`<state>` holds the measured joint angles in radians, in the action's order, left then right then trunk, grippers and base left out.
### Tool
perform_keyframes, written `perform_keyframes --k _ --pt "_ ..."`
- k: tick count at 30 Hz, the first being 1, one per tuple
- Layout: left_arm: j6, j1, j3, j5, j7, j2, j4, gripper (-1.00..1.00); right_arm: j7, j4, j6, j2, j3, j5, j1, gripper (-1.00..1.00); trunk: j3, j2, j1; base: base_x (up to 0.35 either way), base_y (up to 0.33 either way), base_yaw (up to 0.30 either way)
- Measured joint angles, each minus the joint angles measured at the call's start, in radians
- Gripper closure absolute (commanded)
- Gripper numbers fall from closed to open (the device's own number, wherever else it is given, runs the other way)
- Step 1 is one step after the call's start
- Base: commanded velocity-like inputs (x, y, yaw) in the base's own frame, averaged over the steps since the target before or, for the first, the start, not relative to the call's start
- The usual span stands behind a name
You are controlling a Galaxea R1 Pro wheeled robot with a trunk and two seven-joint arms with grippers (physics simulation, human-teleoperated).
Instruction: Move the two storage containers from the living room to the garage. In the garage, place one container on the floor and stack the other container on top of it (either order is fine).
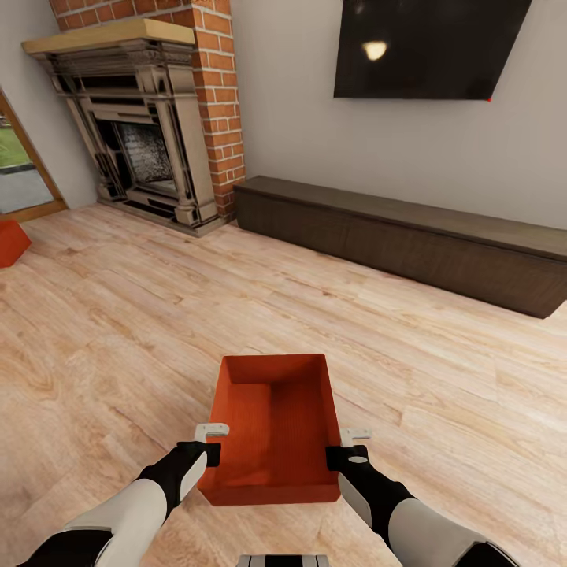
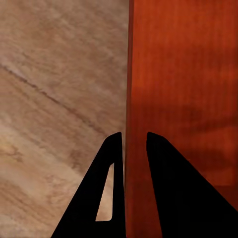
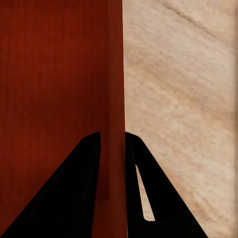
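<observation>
An orange-red open storage container [image 1: 272, 429] sits low in front of me over the light wood floor of the living room. My left gripper [image 1: 211, 441] straddles its left wall, one finger inside and one outside, shut on the wall [image 2: 133, 99]. On the opposite side, my right gripper [image 1: 346, 445] is shut on the right wall [image 3: 115, 99] the same way. A second orange-red container [image 1: 11, 241] shows partly at the far left edge, near the glass door.
A brick fireplace [image 1: 150, 118] stands at the back left. A long dark low bench [image 1: 409, 236] runs along the wall under the TV [image 1: 425, 47]. A glass door [image 1: 20, 165] is at the far left. Wood floor [image 1: 157, 315] spreads between.
</observation>
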<state>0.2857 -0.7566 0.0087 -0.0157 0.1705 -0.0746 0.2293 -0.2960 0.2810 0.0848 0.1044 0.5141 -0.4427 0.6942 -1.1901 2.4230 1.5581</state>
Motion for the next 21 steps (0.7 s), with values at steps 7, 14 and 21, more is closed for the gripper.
perform_keyframes --k 7,14,21 --pt "0.000 0.000 0.000 0.000 0.000 0.000 0.000 1.00 0.000 0.000 0.000 0.000 0.000 0.000 0.000 1.00 0.022 -0.049 -0.027 0.000 0.000 0.000" --pt "0.000 0.000 -0.001 0.001 0.000 0.000 0.000 1.00 0.000 0.000 0.000 0.000 0.000 0.000 0.000 1.00 0.044 -0.098 -0.054 0.000 0.000 0.000" --pt "0.000 0.000 -0.001 0.001 0.000 0.000 0.000 1.00 0.000 0.000 0.000 0.000 0.000 0.000 0.000 1.00 0.066 -0.147 -0.081 0.000 0.000 0.000"
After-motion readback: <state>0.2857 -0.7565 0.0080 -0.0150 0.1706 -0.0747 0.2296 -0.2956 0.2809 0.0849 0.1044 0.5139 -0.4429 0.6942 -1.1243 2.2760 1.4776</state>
